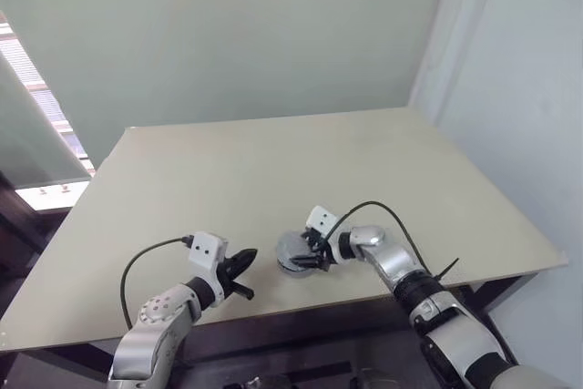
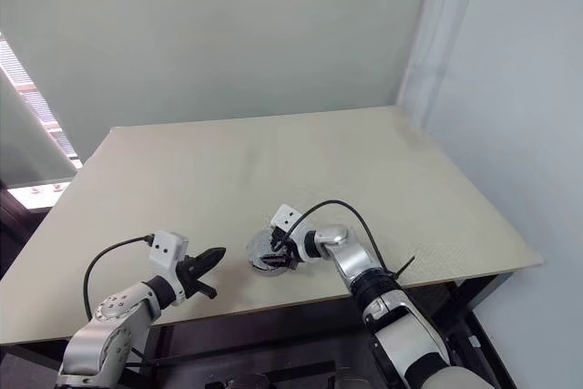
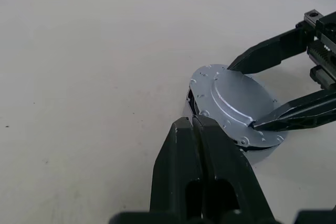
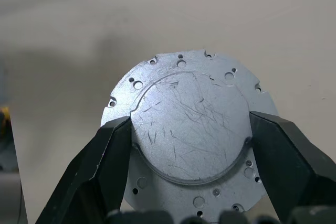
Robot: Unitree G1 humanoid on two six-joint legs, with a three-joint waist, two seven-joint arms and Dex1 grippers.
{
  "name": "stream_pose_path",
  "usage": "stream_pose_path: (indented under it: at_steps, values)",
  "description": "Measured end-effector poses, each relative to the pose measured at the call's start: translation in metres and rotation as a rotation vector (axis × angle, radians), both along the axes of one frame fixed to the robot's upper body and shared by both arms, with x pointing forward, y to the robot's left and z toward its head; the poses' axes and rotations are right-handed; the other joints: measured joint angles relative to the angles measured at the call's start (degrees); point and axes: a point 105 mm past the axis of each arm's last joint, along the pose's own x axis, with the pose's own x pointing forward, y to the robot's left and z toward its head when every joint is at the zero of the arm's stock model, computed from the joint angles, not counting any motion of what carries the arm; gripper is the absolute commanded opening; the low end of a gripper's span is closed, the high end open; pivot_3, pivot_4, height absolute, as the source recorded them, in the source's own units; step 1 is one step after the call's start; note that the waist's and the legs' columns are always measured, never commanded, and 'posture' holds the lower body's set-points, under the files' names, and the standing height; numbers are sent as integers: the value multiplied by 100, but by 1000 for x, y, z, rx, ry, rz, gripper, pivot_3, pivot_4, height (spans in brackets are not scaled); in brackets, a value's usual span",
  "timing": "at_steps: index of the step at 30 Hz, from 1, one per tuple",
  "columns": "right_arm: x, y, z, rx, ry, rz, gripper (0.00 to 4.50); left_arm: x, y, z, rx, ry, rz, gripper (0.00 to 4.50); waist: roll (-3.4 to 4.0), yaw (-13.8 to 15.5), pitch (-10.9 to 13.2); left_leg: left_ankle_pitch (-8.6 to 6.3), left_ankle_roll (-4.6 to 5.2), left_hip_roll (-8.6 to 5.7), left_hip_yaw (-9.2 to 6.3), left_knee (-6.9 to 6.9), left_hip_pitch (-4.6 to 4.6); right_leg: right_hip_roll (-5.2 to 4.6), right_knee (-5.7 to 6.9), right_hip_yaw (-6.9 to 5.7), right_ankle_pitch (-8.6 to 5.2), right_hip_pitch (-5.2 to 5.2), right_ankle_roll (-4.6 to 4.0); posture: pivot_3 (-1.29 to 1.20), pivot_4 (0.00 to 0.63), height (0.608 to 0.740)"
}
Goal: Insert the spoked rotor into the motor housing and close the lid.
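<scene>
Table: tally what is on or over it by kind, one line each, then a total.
Grey metal lid, seated on the stacked motor assembly: 1
Black two-fingered grippers: 2, left gripper shut beside the lid, right gripper with its fingers astride the lid
Table: 1
Total: 4

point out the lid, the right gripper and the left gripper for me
lid (image 4: pixel 189 129): right wrist view, on the scratched raised centre of its face.
right gripper (image 3: pixel 256 94): left wrist view, midway between its two fingertips at the lid's raised part.
left gripper (image 1: pixel 248 274): left eye view, at its shut black fingertips.
</scene>
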Motion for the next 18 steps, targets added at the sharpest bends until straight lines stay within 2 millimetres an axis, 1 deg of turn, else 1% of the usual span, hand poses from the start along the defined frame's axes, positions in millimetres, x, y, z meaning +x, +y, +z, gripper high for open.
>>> stream_pose_path:
  at_steps: [11,18]
  values:
    - [-1,0,-2,-168,25,31,3218,0,-6,-2,-13,4,-3,0,0,2,0,-1,-1,-1,-1,0,-6,0,-3,0,0,-2,0,0,0,740]
    - [-3,-4,-6,-213,46,45,3218,0,-8,-2,-23,0,0,0,0,-1,-1,-1,-1,0,-2,0,-3,1,-3,0,0,-2,0,0,0,740]
